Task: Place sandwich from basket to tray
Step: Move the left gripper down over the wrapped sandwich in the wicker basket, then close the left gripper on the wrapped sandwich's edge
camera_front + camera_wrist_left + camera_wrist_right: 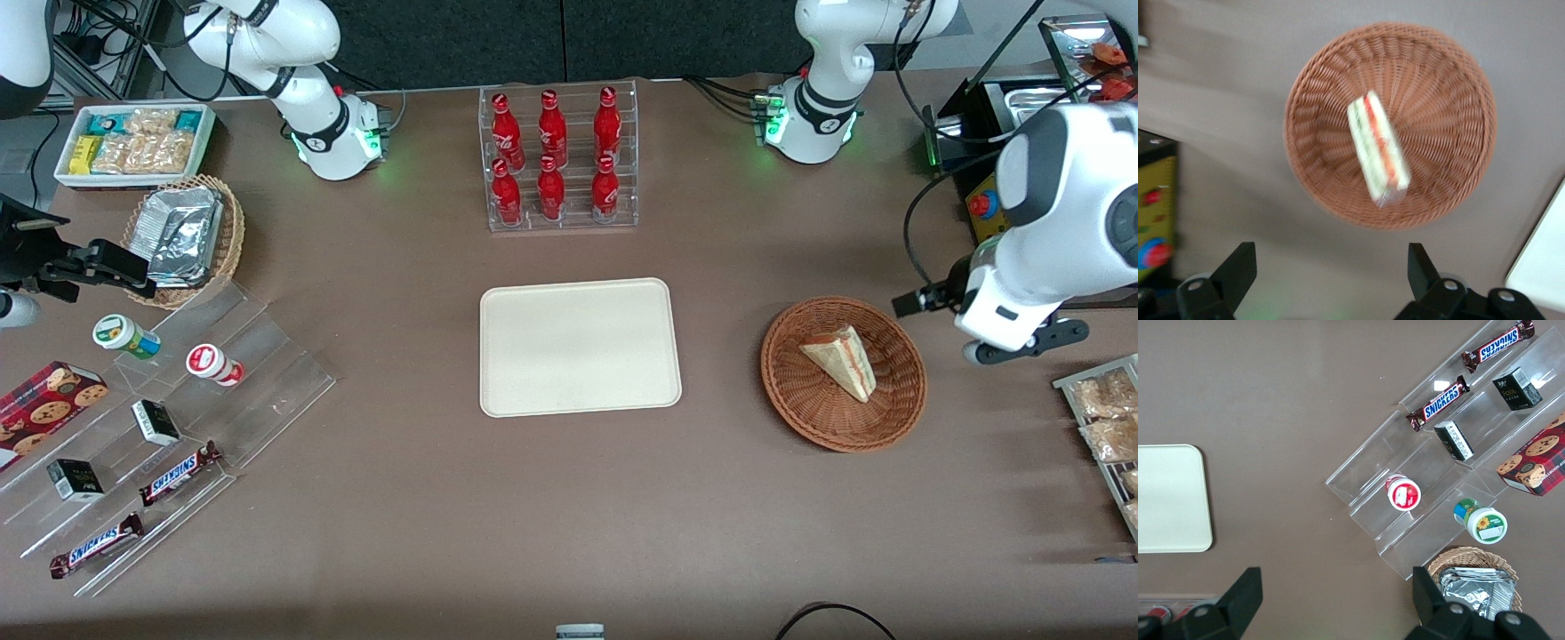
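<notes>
The working arm's white forearm reaches in at the working arm's end of the tabletop, and its gripper [1331, 280] hangs above the surface just beside the round reddish-brown woven wicker basket [898, 404], clear of the rim. In the wrist view the two black fingers [1237, 270] stand wide apart with nothing between them, and the basket lies under the camera.

The tabletop [569, 516] is a plain matte brown sheet (dark curtain panels close off the room above its farthest edge). At its middle lies the flat cream-coloured rectangular tray [580, 347] with rounded corners, bare. Farther from the front camera than the tray stands a clear acrylic rack [560, 160] with six red bottles. Toward the parked arm's end sit a lighter tan wicker basket [229, 240] of foil packets and a clear stepped display [267, 373] with snack bars.

The small triangular sandwich wedge of pale bread [843, 360] lies in the bowl of the basket, well apart from the tray. Its long axis runs diagonally, with one end farther from the front camera and toward the tray, the other nearer the camera. The red, white and green cut edge seems to face upward, though the wrist view is blurred.
</notes>
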`<action>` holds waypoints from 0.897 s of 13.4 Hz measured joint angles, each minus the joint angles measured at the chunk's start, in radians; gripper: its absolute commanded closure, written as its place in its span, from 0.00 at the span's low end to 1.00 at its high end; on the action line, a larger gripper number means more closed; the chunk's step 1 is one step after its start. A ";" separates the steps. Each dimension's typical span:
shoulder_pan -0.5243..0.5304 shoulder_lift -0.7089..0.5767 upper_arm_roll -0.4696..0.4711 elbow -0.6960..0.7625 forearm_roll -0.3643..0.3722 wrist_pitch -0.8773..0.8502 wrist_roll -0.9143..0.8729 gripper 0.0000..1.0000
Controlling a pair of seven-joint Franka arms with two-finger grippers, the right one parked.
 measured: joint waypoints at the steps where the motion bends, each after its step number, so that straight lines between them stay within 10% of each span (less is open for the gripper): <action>1: 0.000 0.001 0.002 -0.051 -0.007 0.085 -0.061 0.00; 12: -0.030 0.092 -0.002 -0.306 -0.016 0.567 -0.287 0.00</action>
